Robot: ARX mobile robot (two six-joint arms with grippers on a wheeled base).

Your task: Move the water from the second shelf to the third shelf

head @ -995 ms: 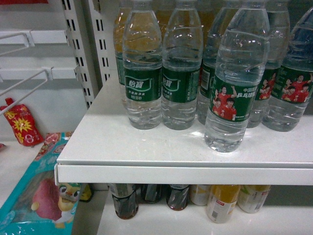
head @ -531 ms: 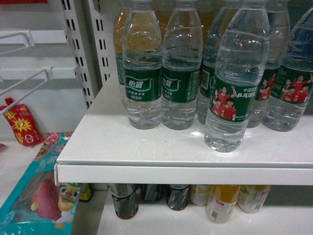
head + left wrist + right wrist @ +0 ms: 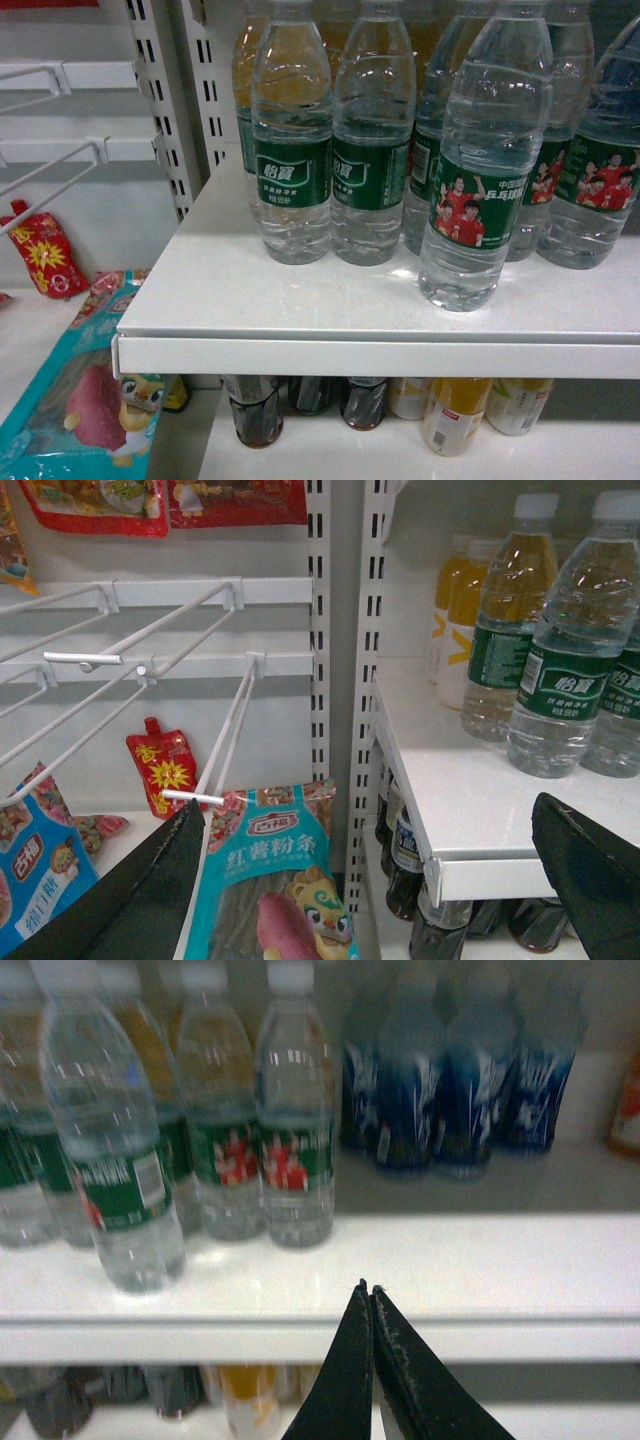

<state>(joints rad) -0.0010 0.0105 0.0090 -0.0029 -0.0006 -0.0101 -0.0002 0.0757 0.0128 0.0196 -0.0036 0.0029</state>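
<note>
Several water bottles with green labels stand in rows on a white shelf [image 3: 300, 300]. One water bottle [image 3: 482, 170] stands forward of the rest, nearer the front edge; it also shows at the left of the right wrist view [image 3: 110, 1160]. My right gripper [image 3: 368, 1288] is shut and empty, just in front of the shelf's edge and to the right of that bottle. My left gripper [image 3: 370, 802] is open with nothing between its fingers, low and left of the shelf, where more water [image 3: 575, 650] stands. Neither gripper shows in the head view.
Dark cola bottles [image 3: 255, 410] and yellow drinks [image 3: 455, 410] stand on the shelf below. Blue-labelled bottles [image 3: 450, 1080] stand right of the water. Left of the slotted upright [image 3: 320, 680] are wire hooks [image 3: 225, 740], a teal snack bag [image 3: 275, 880] and a red packet [image 3: 160, 770].
</note>
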